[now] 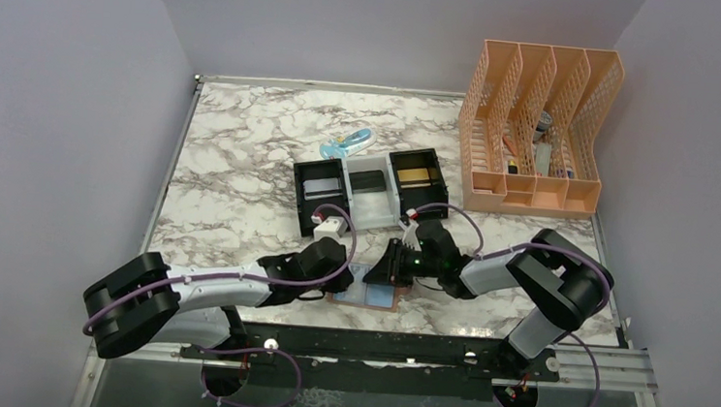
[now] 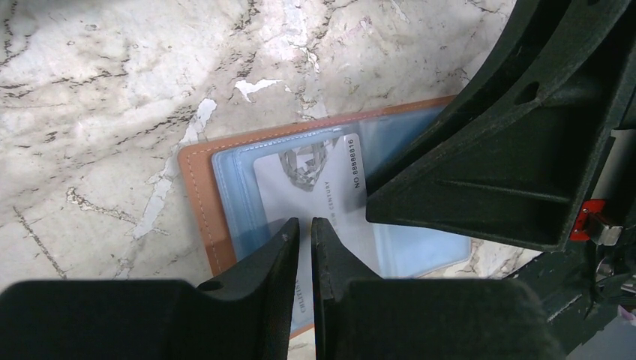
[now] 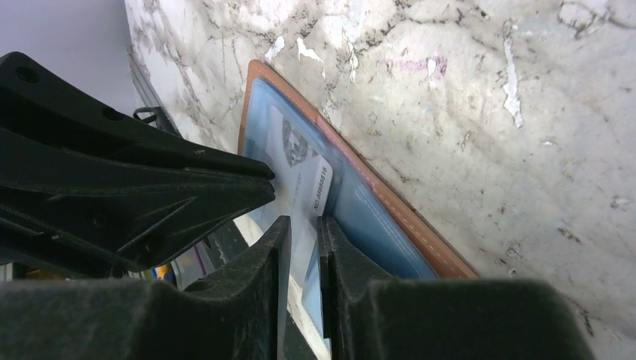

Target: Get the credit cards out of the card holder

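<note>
**Two hands close in on an open card holder.** The card holder [image 1: 375, 298] lies flat on the marble tabletop [image 1: 244, 155] with its pale blue pockets facing up. The left hand [image 2: 304, 232] reaches in from the holder's left and the right hand [image 3: 301, 229] from its right, so their tips nearly meet above the pockets. One silvery card [image 2: 311, 191] shows under the holder's clear sleeve, its numbered end nearest the right hand.

Each hand's fingers are drawn almost together, with a thin slit between them. Whether either hand nips the card or only bears down on it cannot be told.

The step in hand looks like drawing this card out. It would go best with one hand pinning the tan leather margin, off the card. The other hand would take the card's free end and slide it low along the sleeve, lifting only once it is clear. Lifting sooner would likely drag the holder up with it.

The two hands crowd each other over the holder, so small moves are called for. The tabletop's near edge runs close on the holder's near side, which leaves little room to pull that way. Open marble lies beyond the holder, up to the three-compartment tray [image 1: 296, 191], where a gold card [image 1: 418, 176] rests. The peach file rack [image 1: 538, 120] stands well apart, beyond the holder and to its right.
</note>
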Motion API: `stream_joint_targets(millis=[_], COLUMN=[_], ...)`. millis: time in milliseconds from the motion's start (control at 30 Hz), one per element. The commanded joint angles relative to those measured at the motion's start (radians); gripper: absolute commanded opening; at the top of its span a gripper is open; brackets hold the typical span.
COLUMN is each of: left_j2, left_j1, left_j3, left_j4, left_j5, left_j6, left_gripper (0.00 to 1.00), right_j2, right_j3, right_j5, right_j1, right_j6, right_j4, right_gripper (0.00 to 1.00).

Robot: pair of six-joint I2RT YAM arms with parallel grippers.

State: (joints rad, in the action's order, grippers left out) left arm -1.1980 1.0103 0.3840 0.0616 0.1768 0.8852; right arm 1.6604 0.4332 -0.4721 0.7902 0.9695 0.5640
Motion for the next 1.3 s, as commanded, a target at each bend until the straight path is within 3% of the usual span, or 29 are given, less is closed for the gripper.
stream_joint_targets(millis=[0, 167, 333, 633, 1033, 1267], left_j2=[0.003, 0.047, 0.090, 0.067, 0.084, 0.097], left_j1=[0.010, 0.011, 0.011, 0.011, 0.011, 0.011], left_j3=[-0.054, -0.043, 0.001, 0.013, -0.073, -0.091], left_j4=[-0.085, -0.118, -0.171, -0.176, -0.187, -0.186], left_j5=[-0.027, 0.004, 0.043, 0.036, 0.023, 0.016], left_j6=[0.007, 0.007, -0.017, -0.028, 0.030, 0.031], left_gripper=[0.16, 0.19, 0.21, 0.21, 0.18, 0.18], right_j2=[-0.020, -0.113, -0.163, -0.174, -0.096, -0.040], right_j3=[-0.041, 0.001, 0.015, 0.088, 0.150, 0.127], right_j5=[0.012, 0.153, 0.182, 0.178, 0.284, 0.206], right_j1=[0.015, 0.027, 0.043, 0.086, 0.130, 0.136], right_j6=[0.023, -0.063, -0.103, -0.131, -0.101, -0.035], right_j4=[-0.021, -0.265, -0.341, -0.382, -0.467, -0.345], right_gripper=[0.22, 0.22, 0.22, 0.22, 0.25, 0.24])
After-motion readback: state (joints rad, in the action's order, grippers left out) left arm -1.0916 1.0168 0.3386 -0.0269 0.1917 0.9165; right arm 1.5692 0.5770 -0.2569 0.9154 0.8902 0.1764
